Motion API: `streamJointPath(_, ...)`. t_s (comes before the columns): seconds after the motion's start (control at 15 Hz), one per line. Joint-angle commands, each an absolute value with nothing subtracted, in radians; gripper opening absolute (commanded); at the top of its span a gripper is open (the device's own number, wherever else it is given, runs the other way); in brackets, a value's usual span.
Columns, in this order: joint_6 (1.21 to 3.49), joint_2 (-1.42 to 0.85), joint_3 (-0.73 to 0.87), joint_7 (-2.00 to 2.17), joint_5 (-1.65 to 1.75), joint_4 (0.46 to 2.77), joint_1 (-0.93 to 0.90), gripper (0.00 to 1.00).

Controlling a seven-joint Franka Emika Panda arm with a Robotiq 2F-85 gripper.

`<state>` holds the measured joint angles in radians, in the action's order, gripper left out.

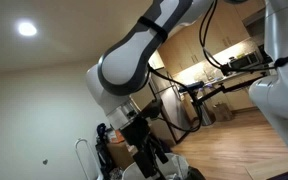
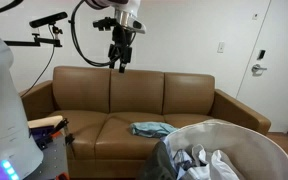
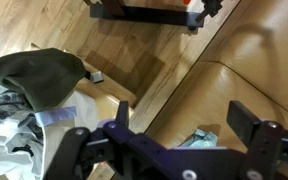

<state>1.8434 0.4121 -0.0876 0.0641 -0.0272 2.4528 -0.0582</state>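
Leather sofa [image 2: 134, 95] on wood floor [image 3: 134, 50], white door [image 2: 259, 50] near it

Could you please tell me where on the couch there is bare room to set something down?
In an exterior view, the couch seat is bare from the armrest at picture left to the blue cloth, and again between the cloth and the armrest at picture right. It is crowded at the basket in front of that end, heaped with clothes.

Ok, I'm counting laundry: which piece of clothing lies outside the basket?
The blue-grey cloth, crumpled on the seat of the sofa. It lies alone there, while the other clothes are piled in the basket, a dark green one hanging out over its rim.
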Motion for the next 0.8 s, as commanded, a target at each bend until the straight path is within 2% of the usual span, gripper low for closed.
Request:
streamJointPath(0.0, 1.842, 0.412, -0.085, 0.065, -0.026, 2.452, -0.062, 1.0)
streamJointPath(0.33, 2.257, 0.298, -0.079, 0.016, -0.033, 2.491, -0.071, 1.0)
streamJointPath(0.73, 2.717, -0.021, -0.086, -0.187, -0.173, 2.485, -0.159, 1.0)
